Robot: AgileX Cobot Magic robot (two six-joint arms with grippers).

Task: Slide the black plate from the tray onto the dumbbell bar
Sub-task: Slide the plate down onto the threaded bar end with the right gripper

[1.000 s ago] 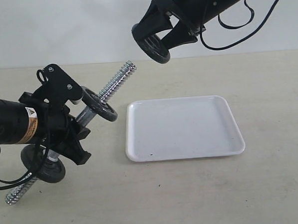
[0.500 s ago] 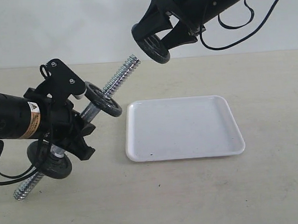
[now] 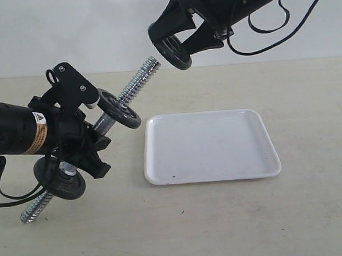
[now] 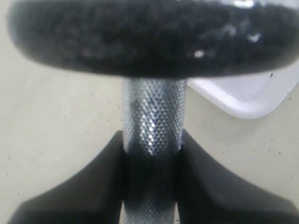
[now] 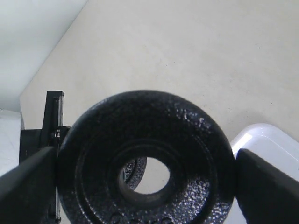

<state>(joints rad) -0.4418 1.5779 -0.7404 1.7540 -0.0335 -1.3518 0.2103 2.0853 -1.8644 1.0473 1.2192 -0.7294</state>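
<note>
My right gripper (image 3: 175, 44) is shut on the black plate (image 3: 171, 52), held in the air just past the upper threaded tip of the dumbbell bar (image 3: 135, 82). In the right wrist view the black plate (image 5: 145, 161) fills the space between the fingers (image 5: 28, 184), its hole facing outward. My left gripper (image 3: 79, 135) is shut on the knurled middle of the dumbbell bar (image 4: 153, 116), held tilted up to the right. Two black plates (image 3: 119, 109) (image 3: 60, 177) sit on the bar on either side of that grip. The white tray (image 3: 209, 144) lies empty on the table.
A beige tabletop (image 3: 221, 217) surrounds the tray. A black cable (image 3: 269, 25) loops below the right arm. A corner of the tray (image 4: 247, 93) shows past the plate in the left wrist view.
The left arm has raised and swung the bar so that its upper tip points nearer the held plate. The right gripper has shifted slightly up and left with the plate.
</note>
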